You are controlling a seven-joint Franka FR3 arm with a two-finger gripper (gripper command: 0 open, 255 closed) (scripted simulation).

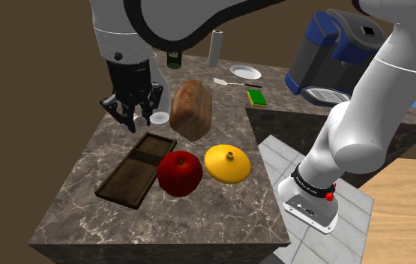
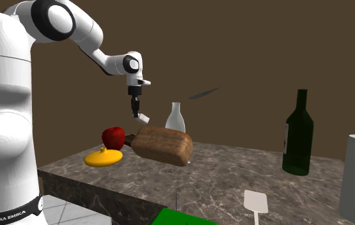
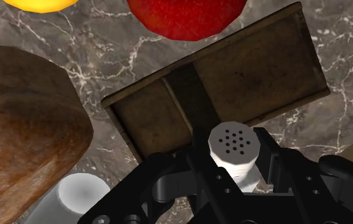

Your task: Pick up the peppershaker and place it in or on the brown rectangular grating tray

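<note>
White peppershaker [image 3: 234,147] clamped in tool [image 1: 134,117], hanging above one end of brown tray [image 3: 257,70]: transport step, next likely needs small shift over tray middle, lower, release.

Lighting: even, moderately bright, from above. Shadows: soft, faint, under the red apple [image 1: 180,172] and yellow lid [image 1: 227,163] on the marble worktop [image 1: 79,202]. Glare: mild sheen on white arm [image 1: 363,127]. Wall [image 2: 246,51]: flat dim brown.
</note>
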